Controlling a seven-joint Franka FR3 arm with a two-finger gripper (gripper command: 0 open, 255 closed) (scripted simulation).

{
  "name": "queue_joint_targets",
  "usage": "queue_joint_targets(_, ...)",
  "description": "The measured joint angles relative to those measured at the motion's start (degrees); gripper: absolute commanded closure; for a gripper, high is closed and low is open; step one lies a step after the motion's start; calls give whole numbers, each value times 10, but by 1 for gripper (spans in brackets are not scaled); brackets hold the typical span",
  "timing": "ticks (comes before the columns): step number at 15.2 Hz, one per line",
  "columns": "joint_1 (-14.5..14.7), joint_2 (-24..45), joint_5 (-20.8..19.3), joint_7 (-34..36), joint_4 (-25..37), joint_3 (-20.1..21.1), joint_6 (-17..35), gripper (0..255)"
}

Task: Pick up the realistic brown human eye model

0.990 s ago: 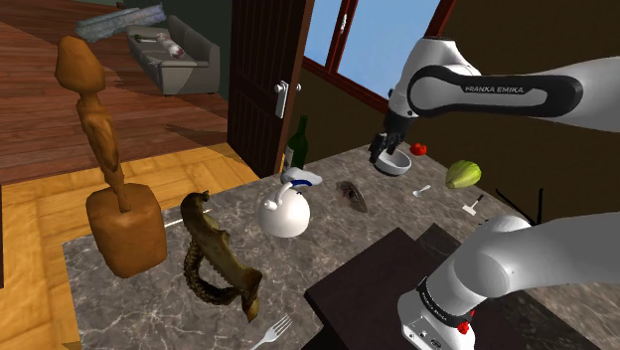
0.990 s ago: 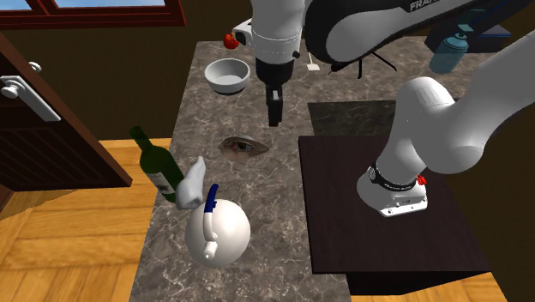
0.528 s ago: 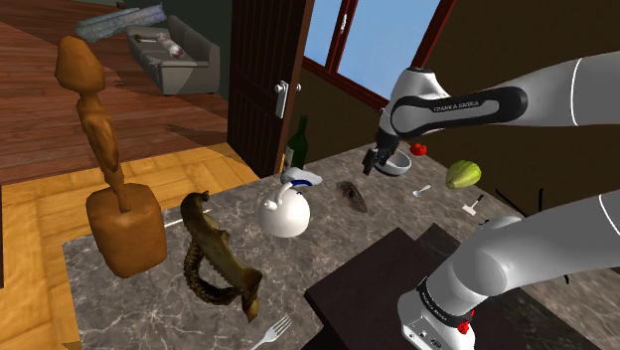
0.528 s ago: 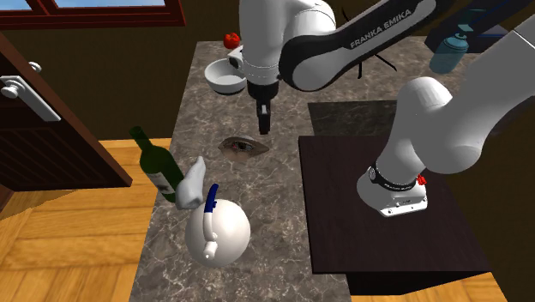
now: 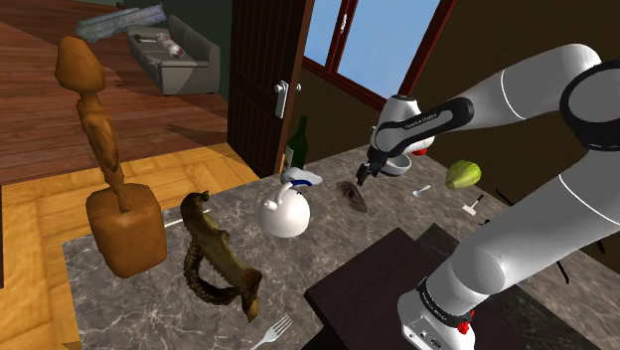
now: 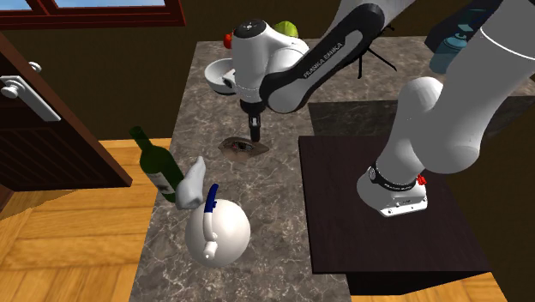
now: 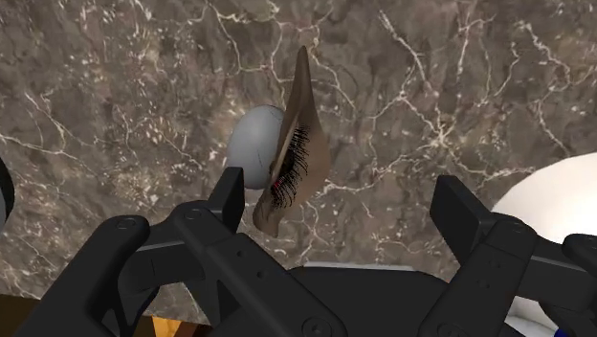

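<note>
The brown-lidded, dark-lashed human eye model with its pale grey-white eyeball (image 7: 290, 158) lay on bare stone in the middle stretch of the dark, white-veined marble counter (image 6: 276, 199). It sat well in from the counter's door-side edge and from the edge that the black box stand (image 6: 387, 225) overlapped. It rested low and loose, with the lid as a thin brown blade and the ball bulging to one side, so it probably offered only a narrow width to pinch. The all-black two-finger gripper (image 7: 342, 203) hung low just over it with its fingers spread wide and nothing between them gripped. The fingers were turned so that they would close across the model's short way, which looked like the reason for that wrist angle. The model was not centred in the gap. It lay close by one finger (image 7: 230, 194), with its lower lid tip almost at that pad, and well apart from the other finger; whether it touched the near one could not be told. I judged a small sideways correction was needed before closing. Farther toward the counter's window end sat a plain white round bowl (image 6: 222, 77). Toward the opposite end stood a white ball-shaped kettle with a blue handle (image 6: 219, 230), and a dark green glass wine bottle (image 6: 154, 168) stood at the door-side edge. All three were clear of the gripper's approach.
</note>
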Motion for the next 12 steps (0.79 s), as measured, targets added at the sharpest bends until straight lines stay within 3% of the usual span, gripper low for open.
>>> queue_joint_targets(5,-10,122,24,-43,37,-16,86,0)
queue_joint_targets(12,-18,194,40,-57,43,-14,152,0)
